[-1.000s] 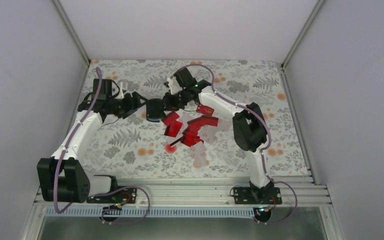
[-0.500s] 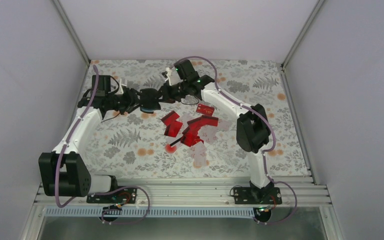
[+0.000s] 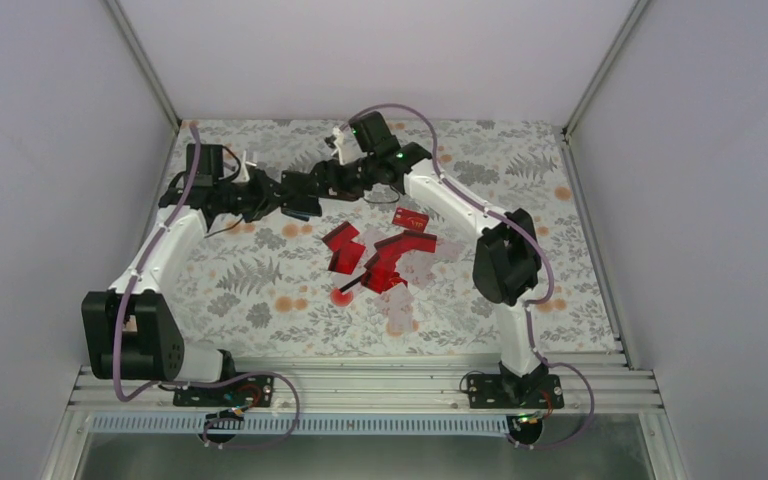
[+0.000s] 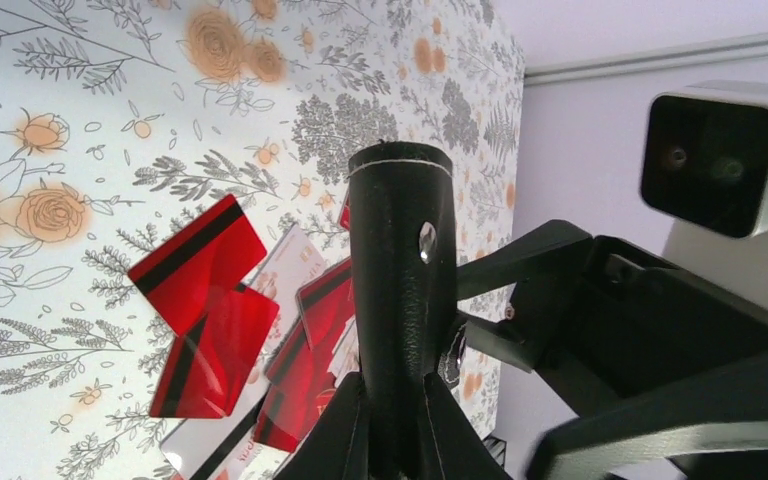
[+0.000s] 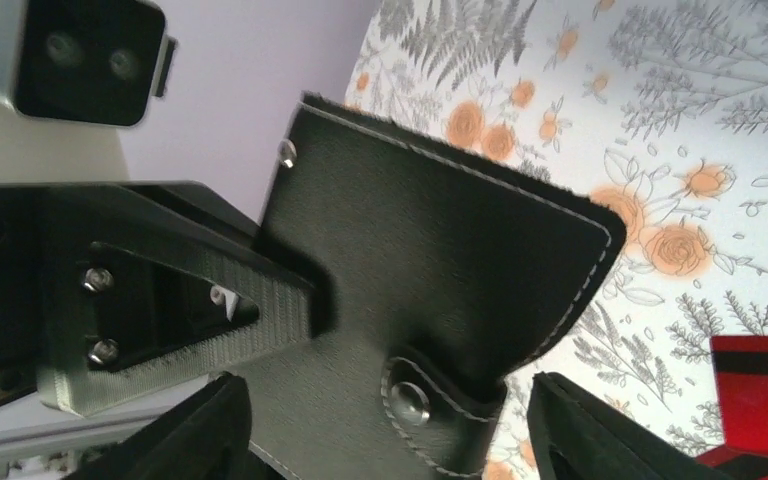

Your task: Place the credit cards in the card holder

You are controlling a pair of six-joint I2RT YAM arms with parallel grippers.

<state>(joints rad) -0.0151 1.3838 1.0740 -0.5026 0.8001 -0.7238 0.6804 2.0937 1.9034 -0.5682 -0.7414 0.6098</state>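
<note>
The black card holder hangs above the table, seen edge-on in the left wrist view. My left gripper is shut on its lower end. In the right wrist view the card holder shows its stitched face and snap button. My right gripper stands open, its fingers wide on either side of the holder and off it. From above, the two grippers meet at the back left, left gripper and right gripper. Several red credit cards lie in a loose heap mid-table; the same credit cards show beneath the holder.
A small red round spot lies on the flowered tablecloth in front of the heap. One card lies apart behind the heap. White walls close the table at the back and on both sides.
My left gripper closed on the card holder and my right gripper, which held it, opened. Both grippers and the holder shifted toward the back.
</note>
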